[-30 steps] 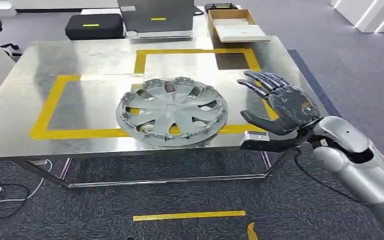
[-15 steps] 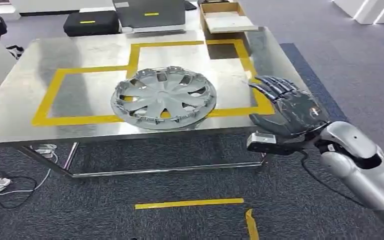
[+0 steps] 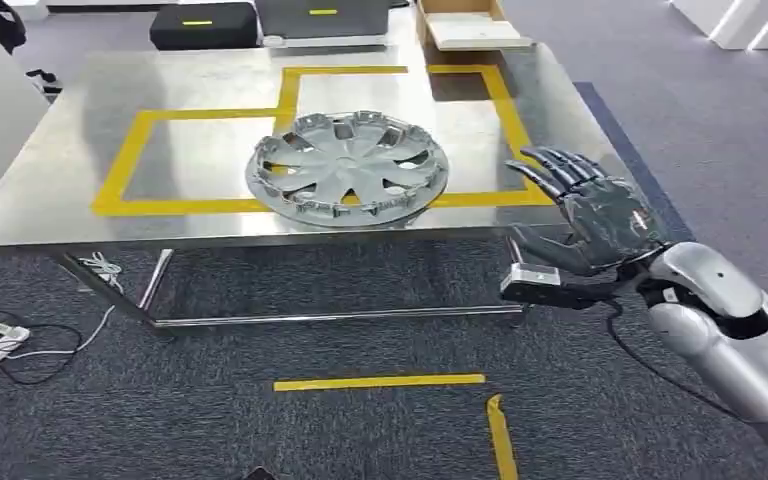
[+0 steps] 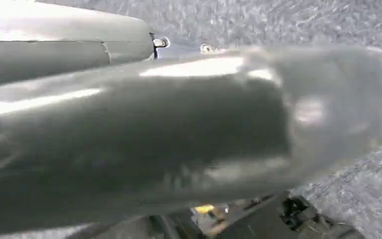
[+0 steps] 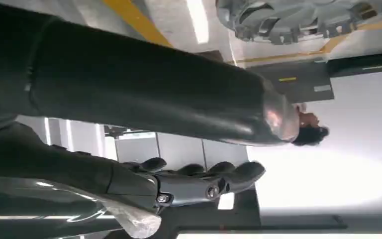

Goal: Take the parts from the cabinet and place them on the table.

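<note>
Silver hubcap on steel table, no readable writing; right hand spread, empty.

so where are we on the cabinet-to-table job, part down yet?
Done: one part, the hubcap, lies flat on the steel table, overlapping the yellow tape outline. In hand: nothing; the right hand hovers off the table's right corner, fingers spread, holding nothing. The left wrist view is too blurred to judge the left hand. Left: the cabinet isn't visible, so I can't say whether more parts remain.
</note>
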